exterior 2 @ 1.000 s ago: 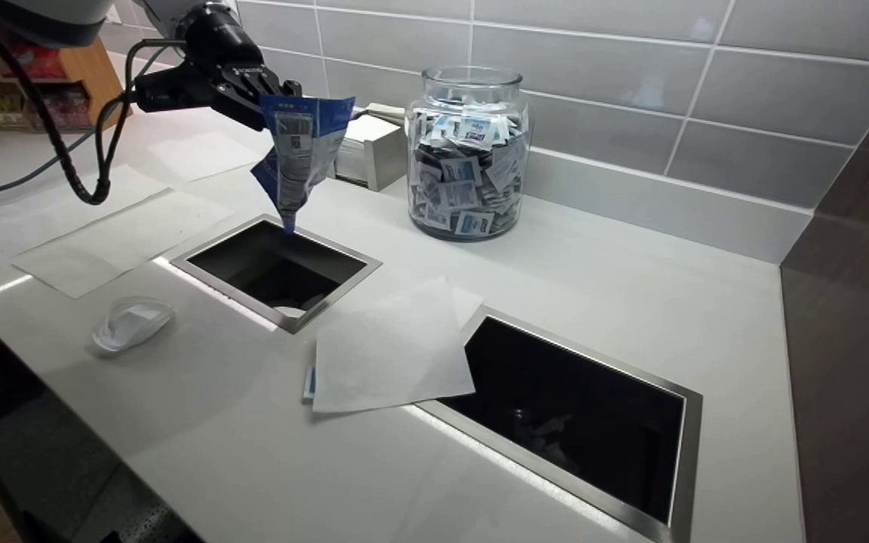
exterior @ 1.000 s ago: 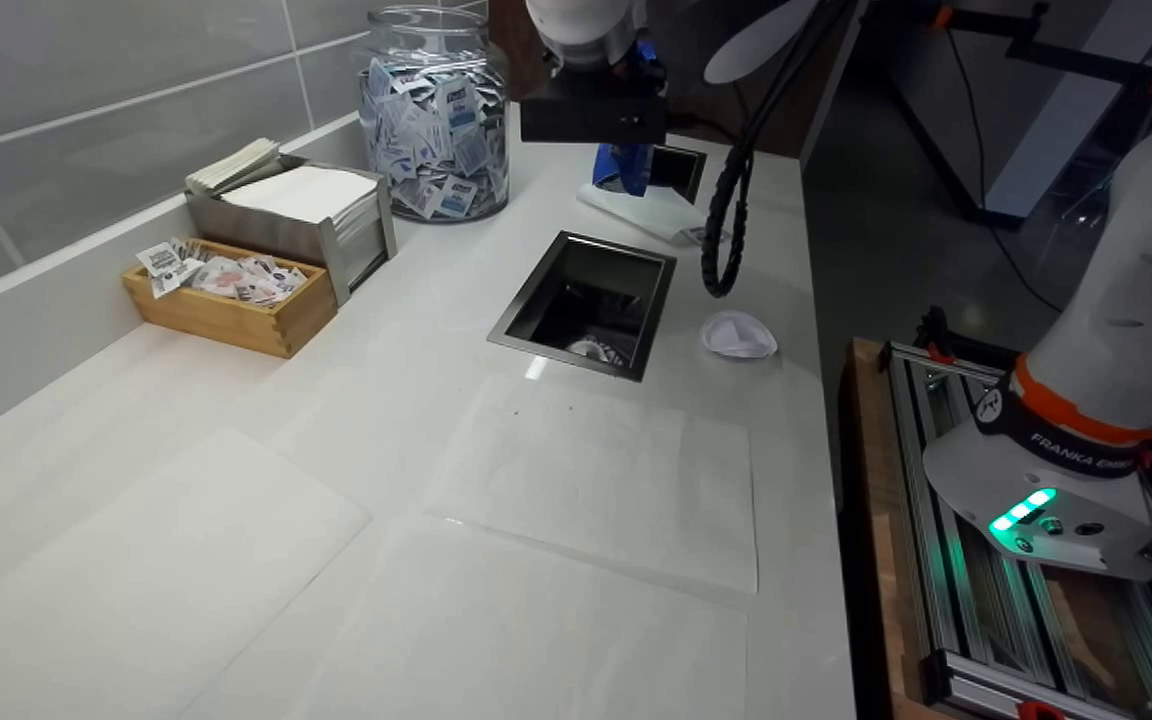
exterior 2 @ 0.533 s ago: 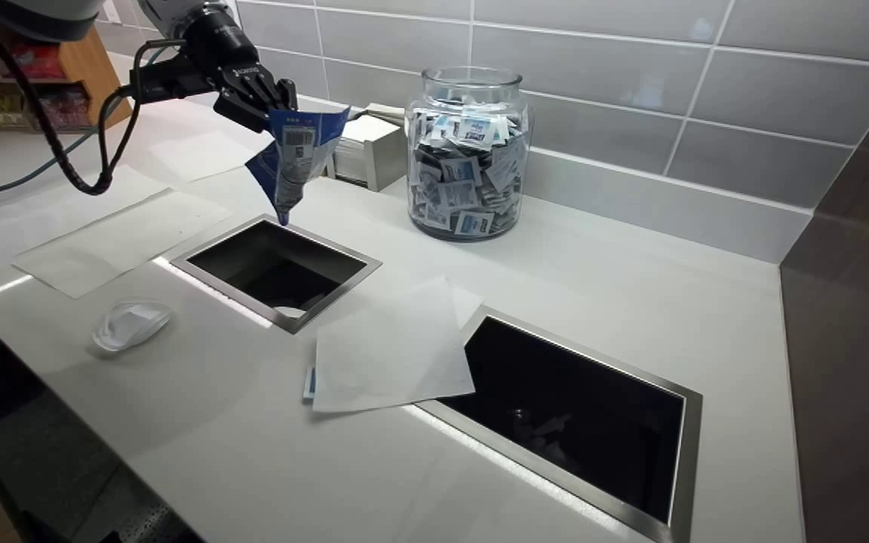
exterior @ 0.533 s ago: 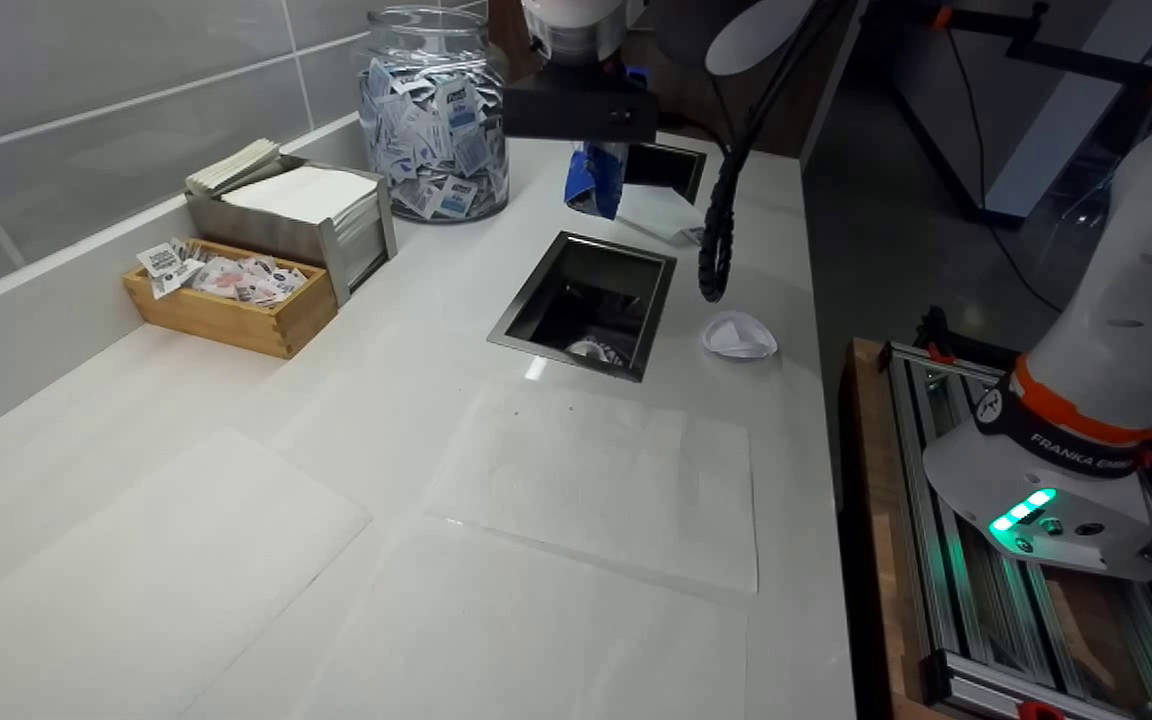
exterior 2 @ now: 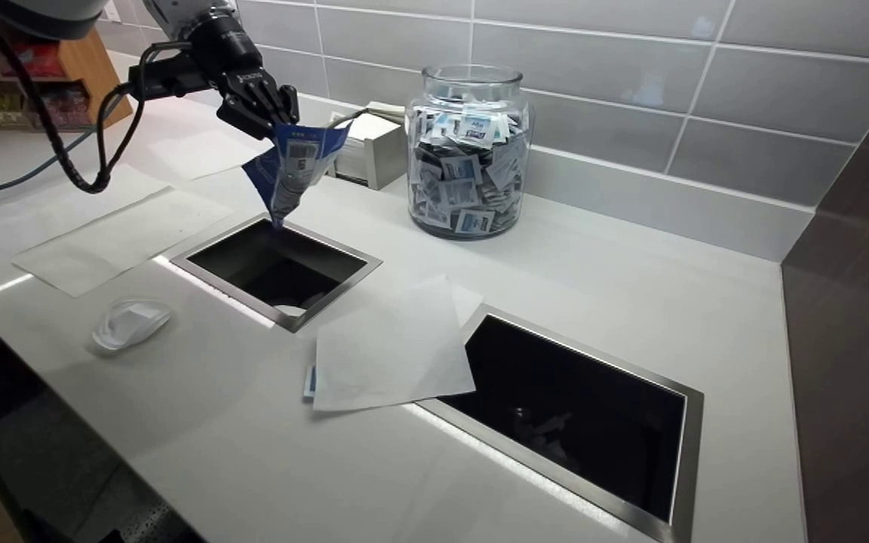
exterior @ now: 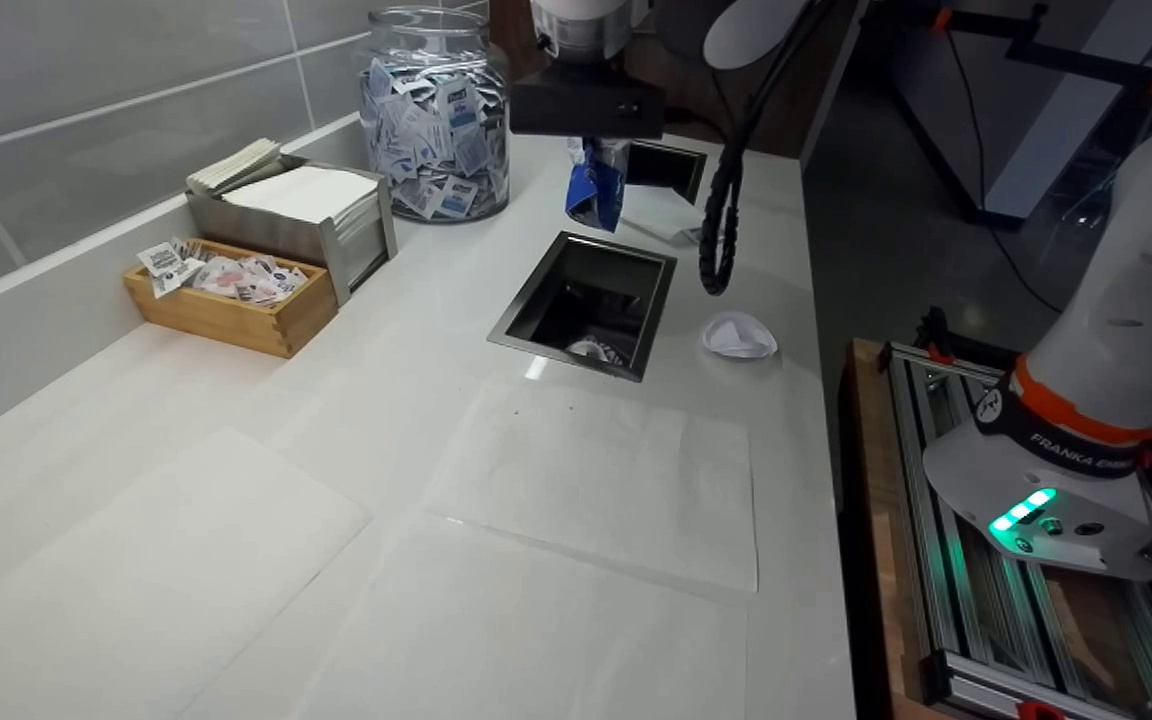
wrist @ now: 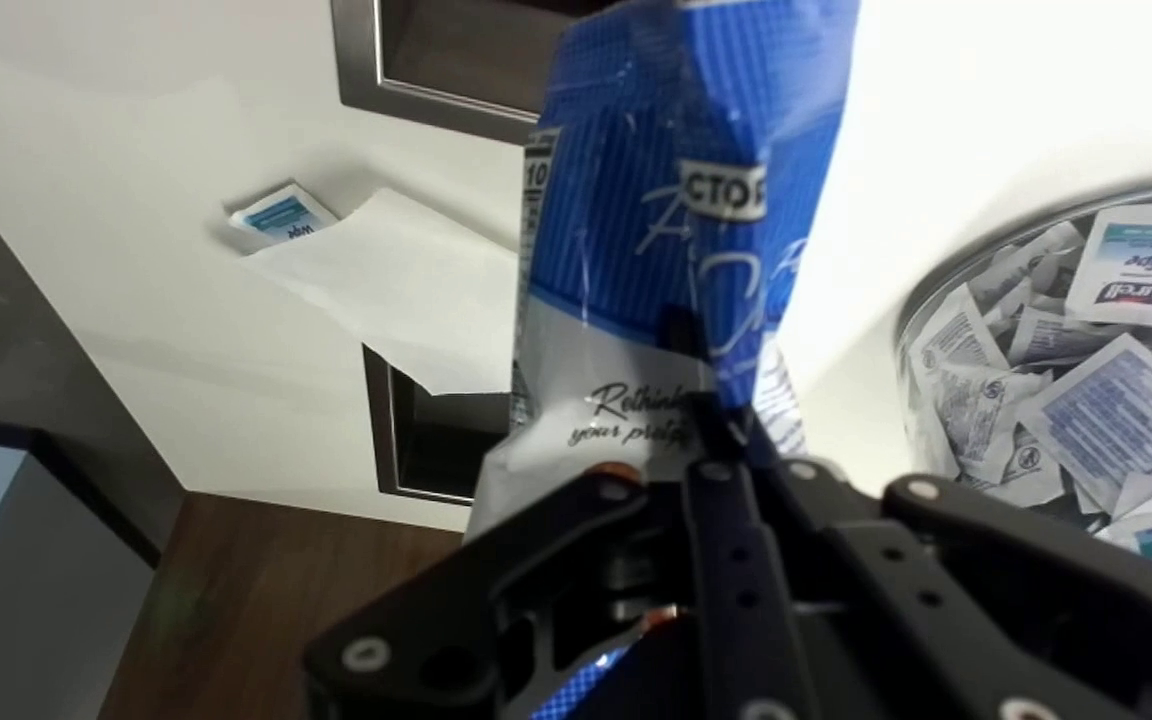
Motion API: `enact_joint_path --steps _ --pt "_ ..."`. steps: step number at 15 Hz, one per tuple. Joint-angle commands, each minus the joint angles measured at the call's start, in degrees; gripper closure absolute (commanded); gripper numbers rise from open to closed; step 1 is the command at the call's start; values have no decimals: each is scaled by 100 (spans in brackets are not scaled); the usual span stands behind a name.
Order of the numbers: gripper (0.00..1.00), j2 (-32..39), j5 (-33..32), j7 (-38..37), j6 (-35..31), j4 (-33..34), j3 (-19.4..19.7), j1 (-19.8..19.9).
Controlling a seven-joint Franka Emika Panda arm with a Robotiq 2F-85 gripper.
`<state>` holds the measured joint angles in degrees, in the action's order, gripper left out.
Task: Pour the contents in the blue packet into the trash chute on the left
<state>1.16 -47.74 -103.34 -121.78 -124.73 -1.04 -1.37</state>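
Jaws pinch the blue packet, its long axis near upright, narrow end pointing down.

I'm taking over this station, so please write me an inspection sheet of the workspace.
Surface: white counter, loose paper sheets on it; one overlaps the second opening.
Job's things: blue packet hangs narrow end down near the trash chute; rim contact unclear.
Clutter: glass jar, wooden box, napkin holder, crumpled white scrap beside the trash chute.
Hand: closed on the blue packet.
Cables: black cable hangs in a loop.
Surroundings: grey tiled wall, wooden shelf, dark panel.
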Motion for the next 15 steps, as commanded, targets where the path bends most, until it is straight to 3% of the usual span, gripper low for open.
enact_joint_path --steps 1,2,3,4,5,6,7,8,9,15 --pt "100 -80 30 -43 327 -68 36 28" --pt "100 -161 322 262 -128 -173 56 69" --pt "100 -64 34 -17 453 -63 51 50" --pt "100 -186 515 416 -192 -206 84 109" --pt "100 -50 68 -67 620 -43 68 67" --pt "100 -238 652 598 -302 -255 100 133" --pt "100 -105 354 269 316 -103 79 91" --pt "100 -187 631 587 -112 -192 104 129" --pt "100 -162 644 542 7 -159 99 123" --pt "100 -294 1959 1551 -1126 -306 230 242"
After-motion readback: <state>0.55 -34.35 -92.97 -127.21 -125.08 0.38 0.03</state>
